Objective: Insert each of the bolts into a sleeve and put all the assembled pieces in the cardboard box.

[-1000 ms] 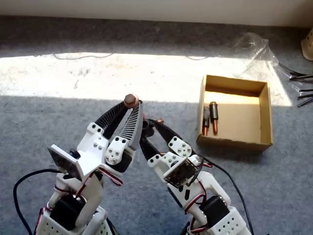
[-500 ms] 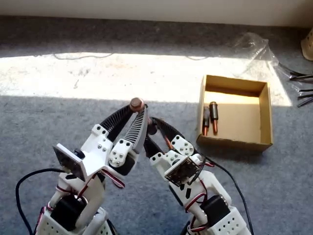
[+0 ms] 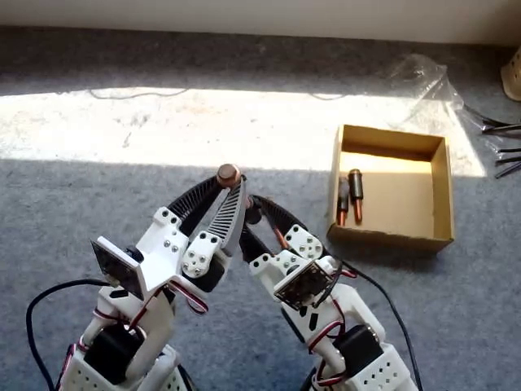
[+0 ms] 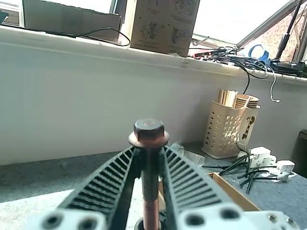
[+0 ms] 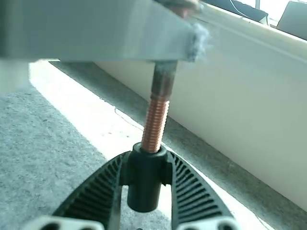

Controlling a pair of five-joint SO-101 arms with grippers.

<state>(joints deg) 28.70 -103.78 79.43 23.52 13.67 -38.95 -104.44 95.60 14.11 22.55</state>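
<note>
Left gripper (image 4: 149, 158) is clamping the bolt (image 4: 148, 135) upright, head above fingertips. Right gripper (image 5: 144, 165) is gripping the black sleeve (image 5: 144, 184), bolt thread meeting its top. Cardboard box (image 3: 391, 237), to the right, is holding two assembled pieces (image 3: 355, 194).

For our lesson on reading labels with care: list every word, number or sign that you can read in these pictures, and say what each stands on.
On the carton standing on the window sill: drawings and small lines of print, too blurred to read.
On the cardboard box, the bolt and the sleeve: no print to be seen.
Readable texts: none.
</note>
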